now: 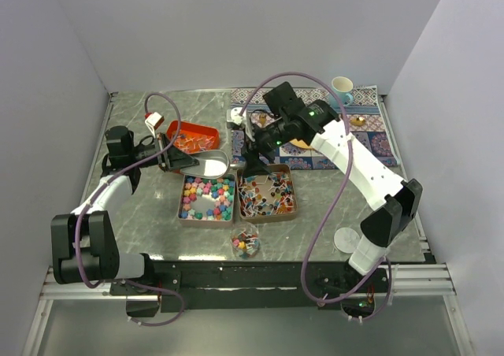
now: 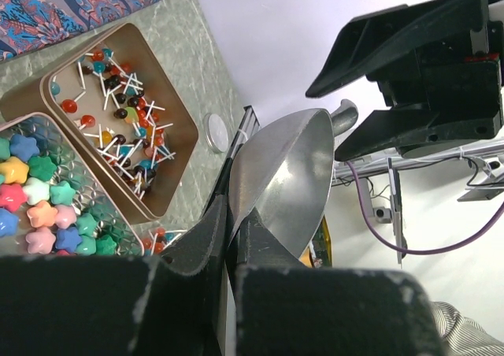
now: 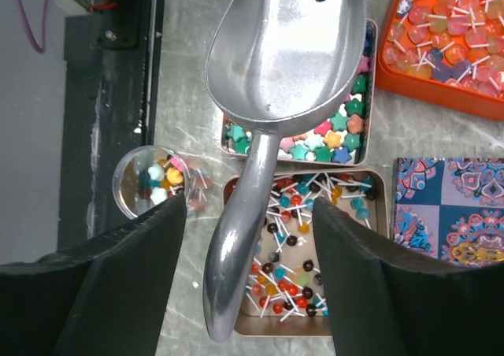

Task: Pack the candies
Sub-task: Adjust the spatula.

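Left tool pinching scoop, right tool open

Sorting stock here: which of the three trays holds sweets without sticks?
The left brown tray, filled with star-shaped candies; the right brown tray and the orange tray hold stick lollipops.

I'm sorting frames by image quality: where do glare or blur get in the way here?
Right wrist: glare streaks on the scoop, and the right pincer is a soft dark blur. Left wrist: the left pincer, shut on the scoop, is out of focus up close. Top external: evenly lit, sharp.
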Robot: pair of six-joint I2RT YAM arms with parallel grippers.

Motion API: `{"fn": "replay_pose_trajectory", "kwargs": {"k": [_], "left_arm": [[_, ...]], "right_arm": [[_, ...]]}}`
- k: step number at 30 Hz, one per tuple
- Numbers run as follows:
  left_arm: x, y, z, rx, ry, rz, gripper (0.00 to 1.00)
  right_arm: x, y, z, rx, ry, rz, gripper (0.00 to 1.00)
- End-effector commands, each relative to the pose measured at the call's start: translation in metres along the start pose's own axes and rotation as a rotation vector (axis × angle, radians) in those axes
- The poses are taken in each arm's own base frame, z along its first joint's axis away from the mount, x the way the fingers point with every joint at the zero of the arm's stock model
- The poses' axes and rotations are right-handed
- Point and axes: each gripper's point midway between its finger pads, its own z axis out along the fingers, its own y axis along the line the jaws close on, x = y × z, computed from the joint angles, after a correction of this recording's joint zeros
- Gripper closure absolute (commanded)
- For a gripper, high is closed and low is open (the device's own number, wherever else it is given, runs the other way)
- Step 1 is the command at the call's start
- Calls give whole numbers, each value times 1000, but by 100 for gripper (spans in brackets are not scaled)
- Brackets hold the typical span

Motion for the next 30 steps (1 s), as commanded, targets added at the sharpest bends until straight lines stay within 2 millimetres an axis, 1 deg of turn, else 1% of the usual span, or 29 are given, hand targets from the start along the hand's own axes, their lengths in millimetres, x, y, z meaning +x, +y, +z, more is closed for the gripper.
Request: {"fn": "replay_pose_trajectory", "kwargs": {"k": [1, 5, 7, 12, 13, 14, 21, 23, 24, 25, 26, 29, 30], "left_arm": [[-4, -12, -3, 27, 11, 71, 99], [-6, -12, -2, 30, 13, 71, 99], [-7, -11, -2, 29, 10, 71, 99], [-7, -11, -1, 31, 12, 69, 99], [-7, -10, -1, 30, 13, 66, 99], [-8, -10, -1, 29, 10, 67, 99], [-10, -10, -2, 28, 7, 72, 99], [-10, -10, -1, 30, 9, 74, 99], [-10, -11, -1, 30, 9, 75, 99], [-10, -11, -1, 31, 10, 76, 99], [-10, -11, -2, 32, 11, 74, 99], [-9, -10, -1, 30, 9, 77, 99], [-10, -10, -1, 30, 9, 78, 99]], "right_arm": [[-17, -2, -1, 38, -20, -57, 32], [-12, -3, 5, 52, 4, -58, 39], [-10, -5, 7, 61, 14, -61, 40], [-10, -6, 11, 63, 24, -65, 53], [-9, -7, 11, 68, 30, -68, 61], [-9, -7, 12, 68, 34, -69, 62], [0, -8, 20, 69, 74, -74, 65], [5, -7, 23, 69, 92, -73, 63], [7, -7, 25, 68, 98, -71, 61], [8, -8, 25, 73, 99, -67, 57], [8, -9, 25, 75, 97, -65, 57], [8, -9, 27, 76, 102, -61, 58], [7, -9, 26, 78, 101, -63, 61]]}}
